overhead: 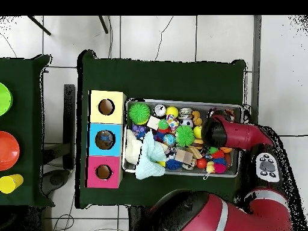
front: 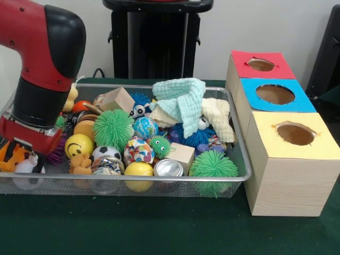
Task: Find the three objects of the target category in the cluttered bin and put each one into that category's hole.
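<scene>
The cluttered bin [front: 133, 179], a shallow silver wire-mesh basket, is heaped with toys. It also shows in the overhead view [overhead: 180, 101]. In it are green spiky balls [front: 112, 129], a yellow smiley ball [front: 78, 144], a soccer ball [front: 107, 153], wooden blocks [front: 118, 99], a silver can [front: 168, 168] and a mint cloth [front: 183, 97]. My red and black arm [front: 37, 69] reaches down into the bin's left end. Its wrist [overhead: 218, 130] hides the gripper in the overhead view. Three wooden boxes have holes in red [front: 243, 59], blue [front: 305, 103] and yellow [front: 265, 143] tops.
The boxes stand in a row against the bin's right side on the green table cloth [front: 159, 223]. A cream cloth [front: 219, 118] lies by the mint one. A striped orange toy [front: 13, 155] sits at the bin's left end. Coloured dishes [overhead: 7, 150] rest on another table.
</scene>
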Controlling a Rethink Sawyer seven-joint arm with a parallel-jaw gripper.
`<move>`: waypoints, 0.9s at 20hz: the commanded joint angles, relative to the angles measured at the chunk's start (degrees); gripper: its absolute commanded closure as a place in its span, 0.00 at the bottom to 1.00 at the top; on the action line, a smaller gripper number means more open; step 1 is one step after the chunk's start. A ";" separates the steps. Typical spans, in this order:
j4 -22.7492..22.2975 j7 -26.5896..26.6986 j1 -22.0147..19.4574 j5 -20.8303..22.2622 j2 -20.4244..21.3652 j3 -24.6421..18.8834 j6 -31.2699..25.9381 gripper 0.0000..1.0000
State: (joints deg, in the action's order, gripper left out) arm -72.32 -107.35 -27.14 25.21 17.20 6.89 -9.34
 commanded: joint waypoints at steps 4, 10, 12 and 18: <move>0.14 19.34 -14.13 -2.12 -2.78 -19.92 -25.53 0.00; 0.16 16.91 -14.38 0.13 -2.42 -21.30 -26.54 0.00; -0.29 16.51 -14.19 0.39 -0.96 -21.42 -28.13 0.00; -0.19 17.59 -14.67 -0.01 2.16 -22.53 -33.09 0.00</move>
State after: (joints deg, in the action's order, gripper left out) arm -69.15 -106.77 -40.87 23.16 19.44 -9.53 -30.77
